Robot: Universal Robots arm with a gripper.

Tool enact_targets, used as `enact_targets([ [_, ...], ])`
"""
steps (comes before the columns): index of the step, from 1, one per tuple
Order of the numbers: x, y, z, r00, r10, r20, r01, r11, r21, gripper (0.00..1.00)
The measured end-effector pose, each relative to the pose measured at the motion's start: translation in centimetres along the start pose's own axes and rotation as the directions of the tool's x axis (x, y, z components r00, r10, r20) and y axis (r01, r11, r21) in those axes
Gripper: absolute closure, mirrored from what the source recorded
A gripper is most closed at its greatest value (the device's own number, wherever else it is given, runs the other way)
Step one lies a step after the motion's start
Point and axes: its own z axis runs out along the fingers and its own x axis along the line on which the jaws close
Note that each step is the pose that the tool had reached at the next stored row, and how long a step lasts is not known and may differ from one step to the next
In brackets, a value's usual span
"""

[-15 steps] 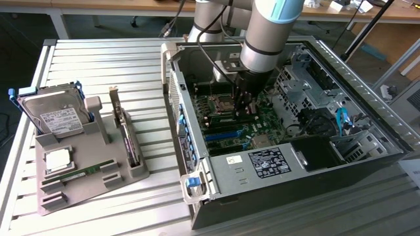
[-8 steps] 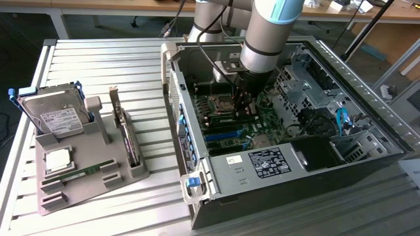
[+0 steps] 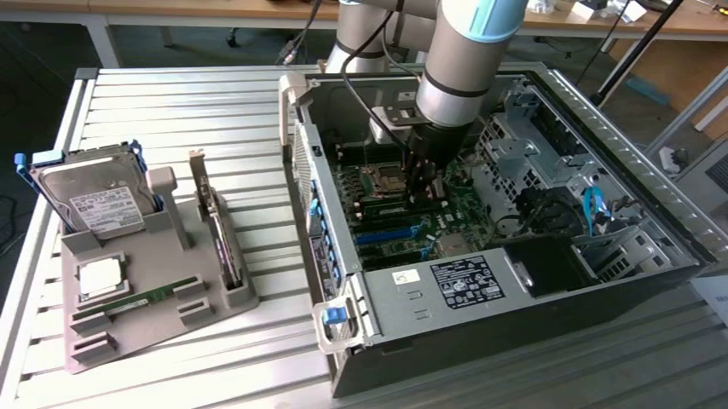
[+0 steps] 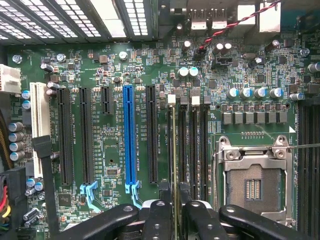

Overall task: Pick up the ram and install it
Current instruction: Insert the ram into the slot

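My gripper (image 3: 425, 198) is deep inside the open computer case (image 3: 637, 256), over the motherboard's memory slots (image 4: 192, 145). In the wrist view the ram (image 4: 173, 145) appears edge-on as a thin pale-green line. It runs along the slot nearest the black expansion slots, and the black fingers (image 4: 157, 212) are slightly apart, on either side of its near end. It stands upright and in line with that slot. I cannot tell whether the stick is seated. A second green stick (image 3: 148, 298) lies in the grey holder (image 3: 136, 336) outside the case.
The empty processor socket (image 4: 252, 185) lies just beside the memory slots. A blue expansion slot (image 4: 129, 135) and black ones sit on the other side. The grey holder also carries a hard drive (image 3: 97, 200), a square silver chip (image 3: 101, 277) and a bracketed card (image 3: 216, 230).
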Motion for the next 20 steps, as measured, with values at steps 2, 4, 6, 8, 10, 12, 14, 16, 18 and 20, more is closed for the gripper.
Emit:
enact_targets([
  [2,0.0,0.00,-0.10,1.0000,0.000,-0.0003,0.000,1.0000,-0.0001,0.81],
  [4,0.0,0.00,-0.23,1.0000,0.000,-0.0002,0.000,1.0000,0.0000,0.81],
  [6,0.0,-0.01,-0.53,1.0000,0.000,-0.0002,0.000,1.0000,0.0000,0.81],
  [8,0.0,-0.02,-0.86,1.0000,0.000,-0.0003,0.000,1.0000,0.0000,0.81],
  [10,0.0,-0.02,-1.15,1.0000,0.000,-0.0001,0.000,1.0000,0.0001,0.81],
  [12,-0.2,-0.02,-1.40,1.0000,0.000,-0.0004,0.000,1.0000,-0.0001,0.89],
  [14,-0.2,-0.03,-1.73,1.0000,0.000,-0.0003,0.000,1.0000,0.0000,0.89],
  [16,-0.2,-0.04,-2.17,1.0000,0.000,-0.0001,0.000,1.0000,0.0000,0.89],
  [18,-0.2,-0.04,-2.70,1.0000,0.000,-0.0002,0.000,1.0000,0.0000,0.89],
  [20,-0.2,-0.06,-3.33,1.0000,0.000,-0.0002,0.000,1.0000,0.0000,0.89],
])
